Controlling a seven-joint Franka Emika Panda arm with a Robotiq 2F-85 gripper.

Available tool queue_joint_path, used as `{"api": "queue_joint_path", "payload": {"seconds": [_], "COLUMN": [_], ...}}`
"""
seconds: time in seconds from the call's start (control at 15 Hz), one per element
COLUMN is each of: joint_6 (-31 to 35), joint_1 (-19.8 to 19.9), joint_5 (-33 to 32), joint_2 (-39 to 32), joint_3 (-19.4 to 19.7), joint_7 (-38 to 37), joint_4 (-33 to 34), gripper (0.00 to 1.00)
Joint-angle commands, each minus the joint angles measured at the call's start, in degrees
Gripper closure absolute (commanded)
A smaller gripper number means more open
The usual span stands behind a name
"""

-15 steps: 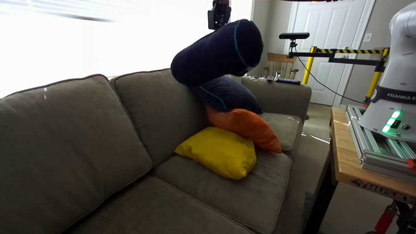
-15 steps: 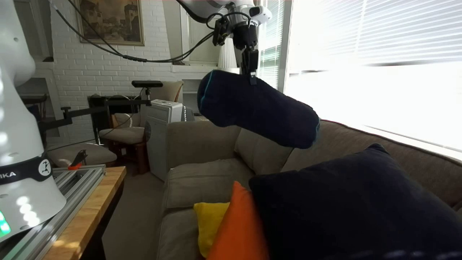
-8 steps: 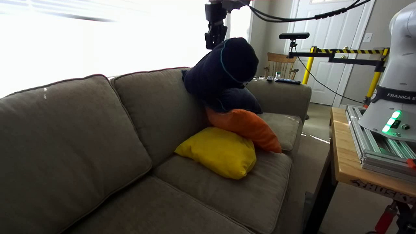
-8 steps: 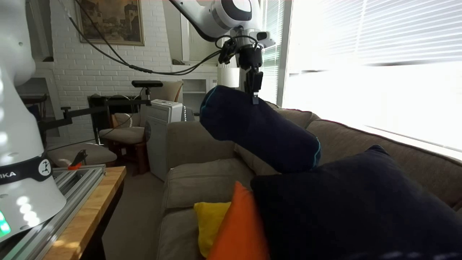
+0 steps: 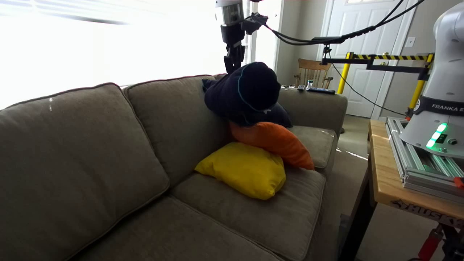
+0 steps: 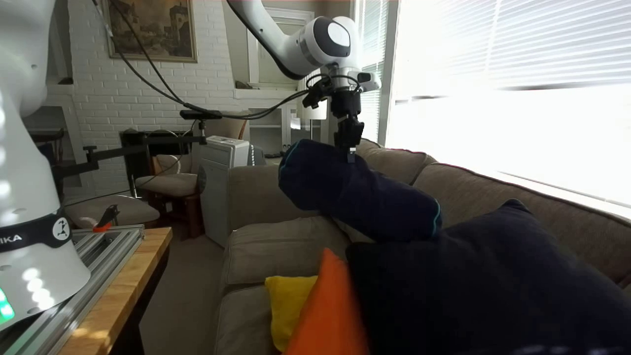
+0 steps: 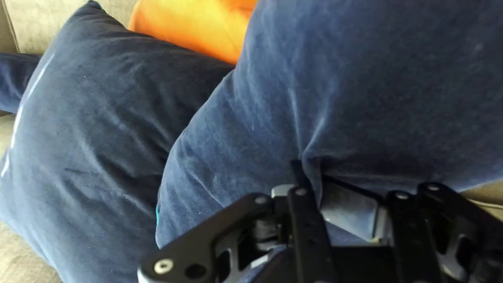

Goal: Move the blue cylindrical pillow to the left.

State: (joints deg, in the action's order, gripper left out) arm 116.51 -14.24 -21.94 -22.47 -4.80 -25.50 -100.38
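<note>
The blue cylindrical pillow, a dark navy bolster with teal edging, shows in both exterior views (image 5: 259, 87) (image 6: 345, 190). My gripper (image 6: 351, 155) is above it, pointing down, and is shut on a pinched fold of its fabric. In the wrist view the fold stands between the fingertips of the gripper (image 7: 312, 173) and the pillow (image 7: 353, 78) fills the right side. The pillow hangs tilted. Its lower end overlaps the flat navy cushion (image 6: 493, 281) in view; I cannot tell whether it bears on it. Its higher end is above the sofa seat.
An orange cushion (image 5: 272, 141) and a yellow cushion (image 5: 246, 168) lie on the sofa (image 5: 217, 217) beside the flat navy cushion. The sofa back (image 6: 473, 197) runs along the window. A wooden table (image 5: 380, 159) carries the robot base. A navy thing (image 7: 15, 78) shows at the wrist view's left edge.
My gripper has moved down with the pillow held in it, lowering it toward the sofa and the flat navy cushion. The pillow's tilt has changed a little. The other cushions look nearly unmoved.
</note>
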Motion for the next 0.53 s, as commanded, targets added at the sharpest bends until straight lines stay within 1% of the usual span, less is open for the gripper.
{"api": "queue_joint_path", "payload": {"seconds": [0.0,0.27,0.47], "joint_6": [-1.0,-1.3,-0.9], "joint_1": [-2.1,-4.1,-5.3], "joint_5": [-3.0,-3.5,-4.1], "joint_2": [-3.9,-5.5,-5.0], "joint_3": [0.6,0.3,0.0], "joint_7": [4.5,8.1,10.0], "joint_4": [4.4,5.6,5.1], "gripper": [0.99,0.99,0.99]}}
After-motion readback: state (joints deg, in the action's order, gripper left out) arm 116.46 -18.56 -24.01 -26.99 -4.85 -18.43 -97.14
